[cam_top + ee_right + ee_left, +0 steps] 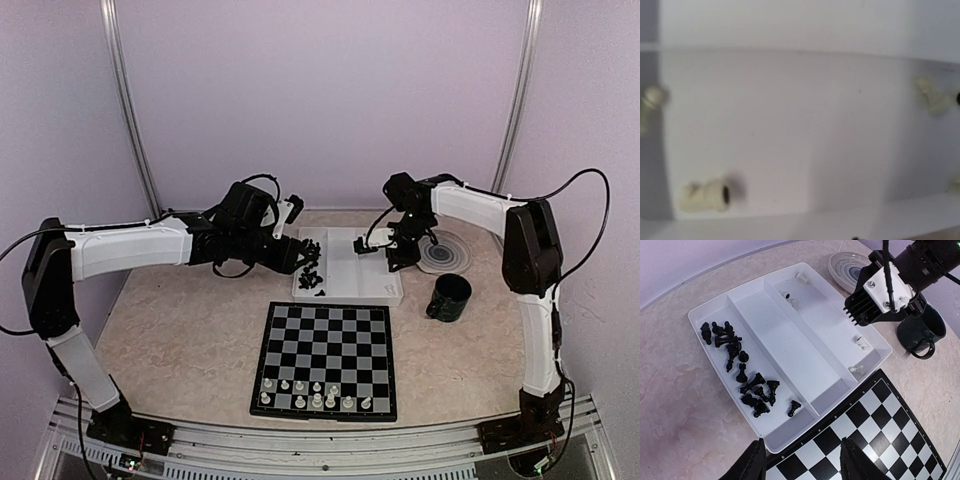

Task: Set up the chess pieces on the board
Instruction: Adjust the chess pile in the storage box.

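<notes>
The board (325,330) lies at the front centre, with several white chess pieces (315,395) standing on its two nearest rows. Behind it in the white tray (790,340), black pieces (747,375) lie heaped in the left compartment and a few white pieces (860,342) are scattered in the right one. My left gripper (802,465) hovers open over the tray's near edge, with nothing between its fingers (752,465). My right gripper (398,262) is low in the tray's right compartment. Its wrist view shows only the tray floor and toppled white pieces (705,195), with its fingers hidden.
A dark mug (449,297) stands right of the tray. A striped plate (445,252) lies behind the mug, next to the right arm. The tray's middle compartment (785,335) holds nothing.
</notes>
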Robot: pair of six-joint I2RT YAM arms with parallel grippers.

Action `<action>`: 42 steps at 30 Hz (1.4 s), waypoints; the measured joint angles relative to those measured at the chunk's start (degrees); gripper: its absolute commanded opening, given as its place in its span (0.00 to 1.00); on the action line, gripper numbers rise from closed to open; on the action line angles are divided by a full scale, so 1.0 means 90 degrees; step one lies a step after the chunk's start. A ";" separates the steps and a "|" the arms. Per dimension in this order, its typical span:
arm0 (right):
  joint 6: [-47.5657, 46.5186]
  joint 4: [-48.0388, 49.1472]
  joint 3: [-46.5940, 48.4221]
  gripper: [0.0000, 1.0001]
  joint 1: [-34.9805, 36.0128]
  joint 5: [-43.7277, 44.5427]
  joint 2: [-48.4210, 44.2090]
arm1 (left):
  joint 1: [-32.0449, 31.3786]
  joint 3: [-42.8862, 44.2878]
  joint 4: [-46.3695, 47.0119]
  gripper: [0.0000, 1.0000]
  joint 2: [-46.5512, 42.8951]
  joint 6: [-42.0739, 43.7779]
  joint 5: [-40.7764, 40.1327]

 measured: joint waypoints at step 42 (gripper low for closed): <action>-0.1506 -0.1467 0.1161 0.16 0.0690 0.1603 0.1379 | 0.0250 -0.0019 0.0294 0.52 -0.0835 -0.0211 0.0529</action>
